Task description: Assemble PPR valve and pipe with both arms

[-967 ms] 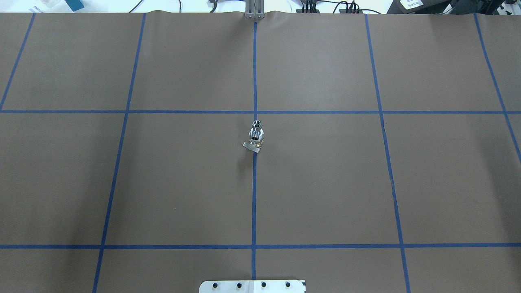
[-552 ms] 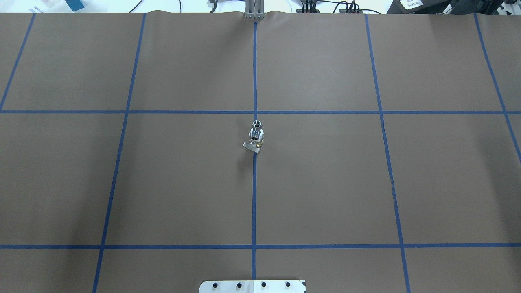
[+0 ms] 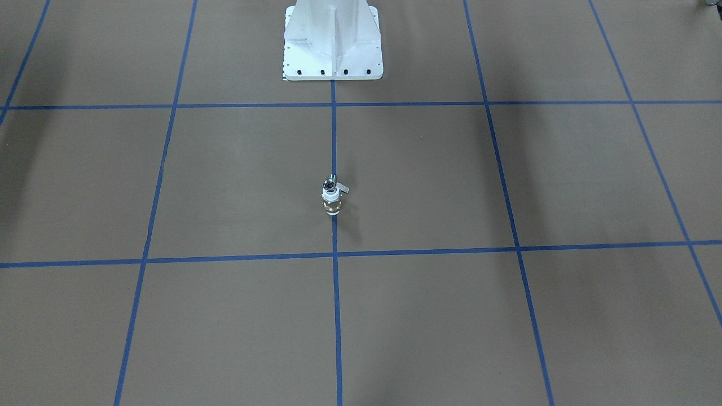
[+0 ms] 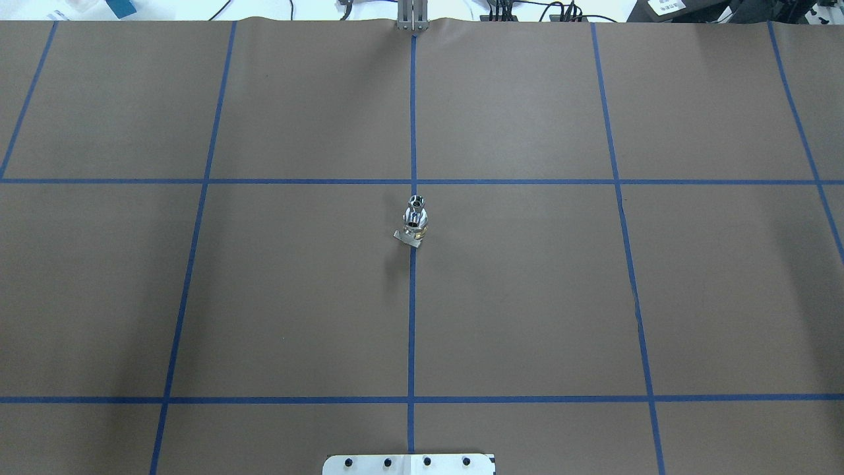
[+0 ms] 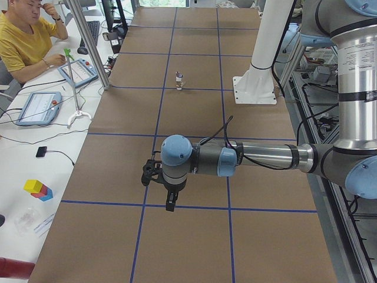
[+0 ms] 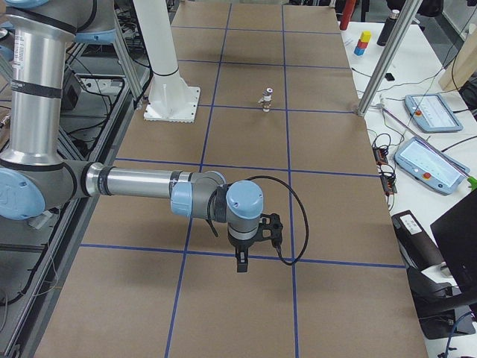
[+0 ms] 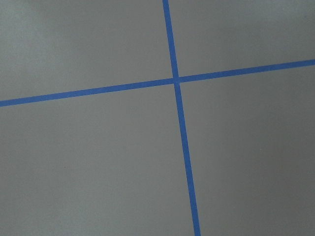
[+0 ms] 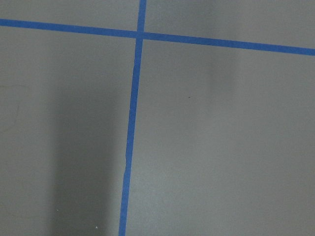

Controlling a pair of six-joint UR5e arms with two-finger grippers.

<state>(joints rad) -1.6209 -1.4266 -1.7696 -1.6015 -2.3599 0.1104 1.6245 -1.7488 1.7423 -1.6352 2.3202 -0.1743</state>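
The PPR valve (image 3: 331, 206), a short white plastic cylinder with a brass-coloured band, stands upright on the blue tape line (image 4: 412, 316), with the tiny silvery metal pipe (image 3: 328, 184) apparently seated on top. The stack is well apart from the left gripper (image 5: 169, 203) and the right gripper (image 6: 240, 264), between the two. Whether their fingers are apart cannot be told. Assembly looks complete, so any arm motion should stay clear of the easily toppled stack.

The overhead view looks down from behind the base plate (image 4: 409, 464); the front view faces it. Side views look along the table (image 5: 194, 47) from either end. All four share the PPR valve (image 4: 415, 221); wrist views sit close over tape lines (image 7: 174, 81).
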